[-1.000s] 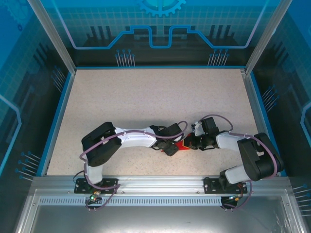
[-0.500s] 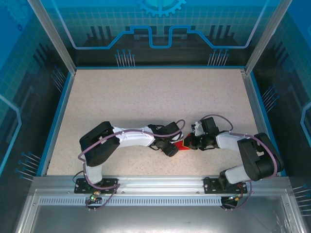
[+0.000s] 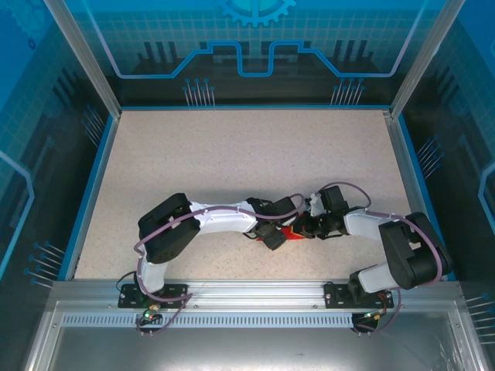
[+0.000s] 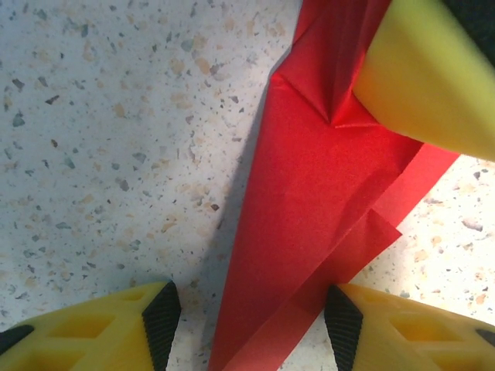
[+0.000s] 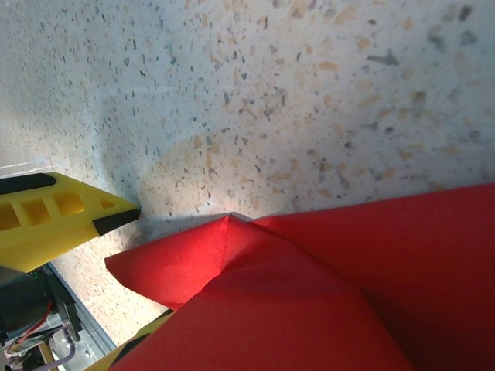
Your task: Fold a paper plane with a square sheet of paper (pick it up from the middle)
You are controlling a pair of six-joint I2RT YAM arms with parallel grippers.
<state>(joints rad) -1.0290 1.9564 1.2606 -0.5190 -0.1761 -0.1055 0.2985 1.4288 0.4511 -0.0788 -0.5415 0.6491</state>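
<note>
Left wrist view: the sheet of paper [image 4: 309, 193], creased to a point, lay on the counter [image 4: 116, 116] between the jaws of the released left claw [image 4: 251, 317]; the clenched right claw [image 4: 387, 85] pinned one end; thin, light and slippery, it likely gripped best along its stiffer folds.

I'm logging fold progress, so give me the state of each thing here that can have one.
red paper: folded into a narrow pointed shape with creased flaps, lying on the table.
left gripper: open, fingers either side of the paper's narrow end, not clamped.
right gripper: shut, apparently pinching a fold of the paper.
</note>
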